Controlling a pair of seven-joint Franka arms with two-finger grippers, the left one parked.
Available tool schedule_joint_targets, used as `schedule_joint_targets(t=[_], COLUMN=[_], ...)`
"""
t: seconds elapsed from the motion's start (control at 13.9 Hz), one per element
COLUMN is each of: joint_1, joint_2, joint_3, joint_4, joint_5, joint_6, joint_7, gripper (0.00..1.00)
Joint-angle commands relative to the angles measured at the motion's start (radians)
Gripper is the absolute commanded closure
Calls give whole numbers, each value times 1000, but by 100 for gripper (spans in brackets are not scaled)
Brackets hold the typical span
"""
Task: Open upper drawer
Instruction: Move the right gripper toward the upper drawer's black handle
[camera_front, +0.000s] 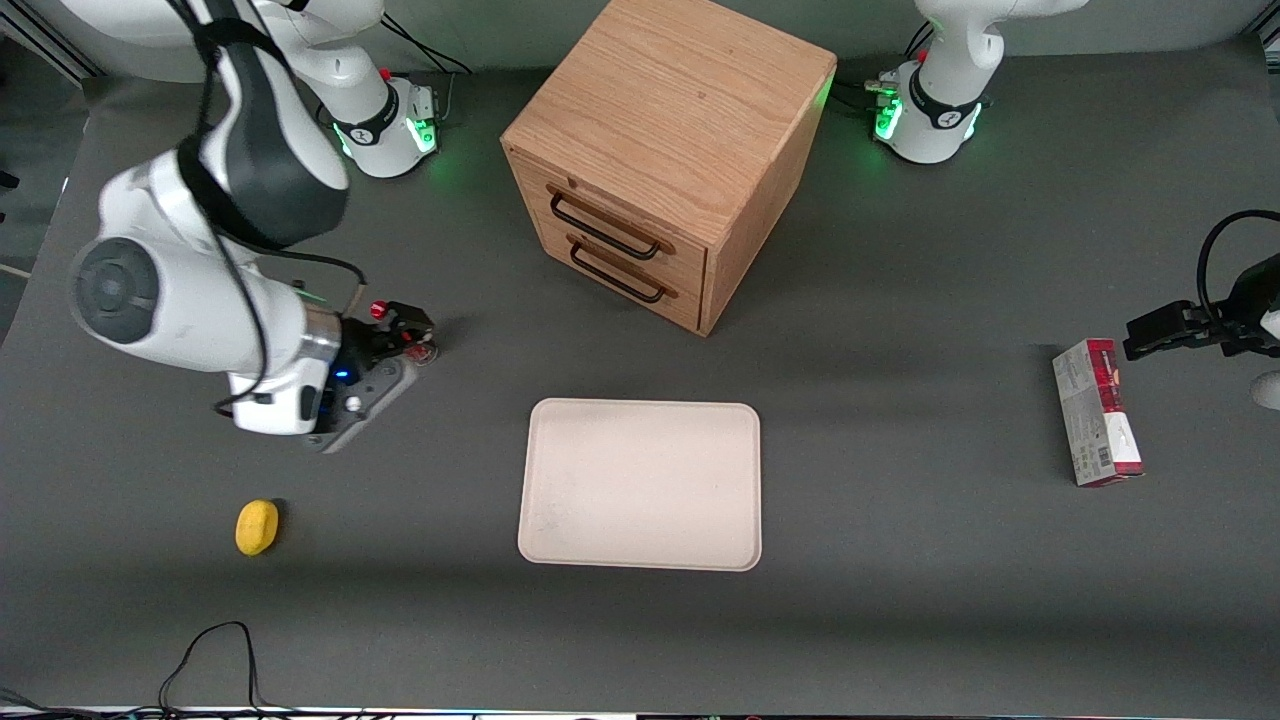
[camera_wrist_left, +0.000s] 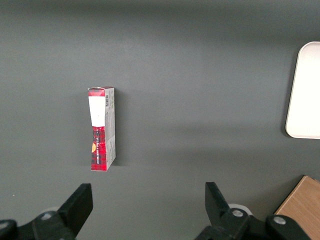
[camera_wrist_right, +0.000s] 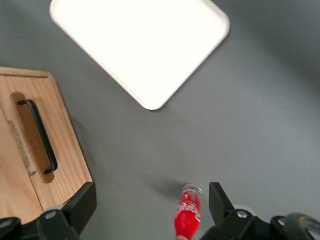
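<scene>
**Gripper open, not yet at the upper drawer's handle**

The gripper (camera_wrist_right: 150, 210) has its fingers spread and holds nothing, high over the table near a small red bottle (camera_wrist_right: 188, 214). To do the reach well, it should line its fingers across the thin black handle (camera_front: 607, 226). The upper drawer (camera_front: 625, 243) is closed, well apart from the jaws, farther from the front camera than the tray (camera_front: 641, 485).

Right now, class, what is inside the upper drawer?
Its contents cannot be seen: the upper drawer is shut, showing only its front and black handle. The open gripper is above the table toward the working arm's end, over a red bottle.
</scene>
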Motion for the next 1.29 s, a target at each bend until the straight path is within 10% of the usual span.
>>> schedule_joint_targets(t=[0.0, 1.22], joint_1=[69, 250], joint_2=[21, 15], joint_3=[-4, -4], joint_4=[39, -72], joint_5=[1, 162], joint_6=[-37, -167], joint_7=[-23, 29], gripper=[0, 0])
